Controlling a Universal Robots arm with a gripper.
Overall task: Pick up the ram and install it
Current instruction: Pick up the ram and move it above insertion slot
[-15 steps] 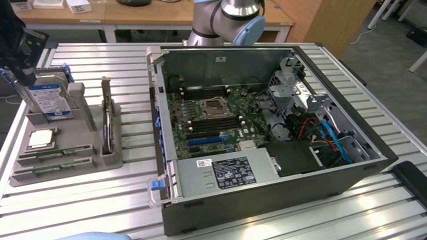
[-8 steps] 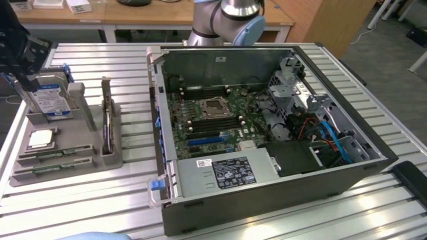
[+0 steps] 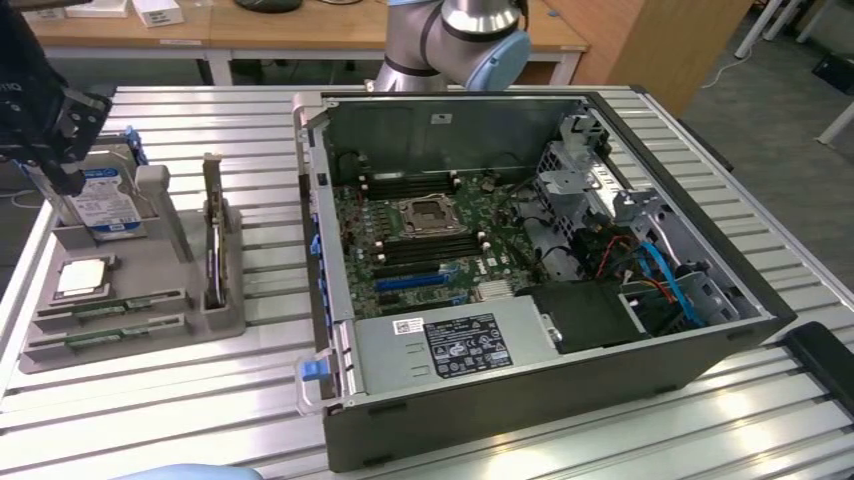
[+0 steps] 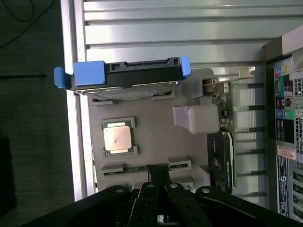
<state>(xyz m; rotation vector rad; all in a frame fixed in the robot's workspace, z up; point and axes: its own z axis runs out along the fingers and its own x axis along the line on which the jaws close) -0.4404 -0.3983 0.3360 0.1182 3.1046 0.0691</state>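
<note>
- Hovering above the grey tray [image 3: 220,318], the end effector [image 4: 158,170] was shown closed, fingers pressed together.
- The ram [image 3: 111,306] was seated in a tray slot beside the CPU chip [image 3: 83,277], on the counter [image 3: 174,410].

Upright hard drive [image 3: 107,195], card [image 3: 214,235] flank tray [image 3: 150,272]; ram [image 3: 112,308] open from above.

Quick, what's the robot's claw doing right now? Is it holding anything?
Gripper: closed, holding nothing that I can see. It hovers over the grey tray, where the ram sticks lie.
</note>
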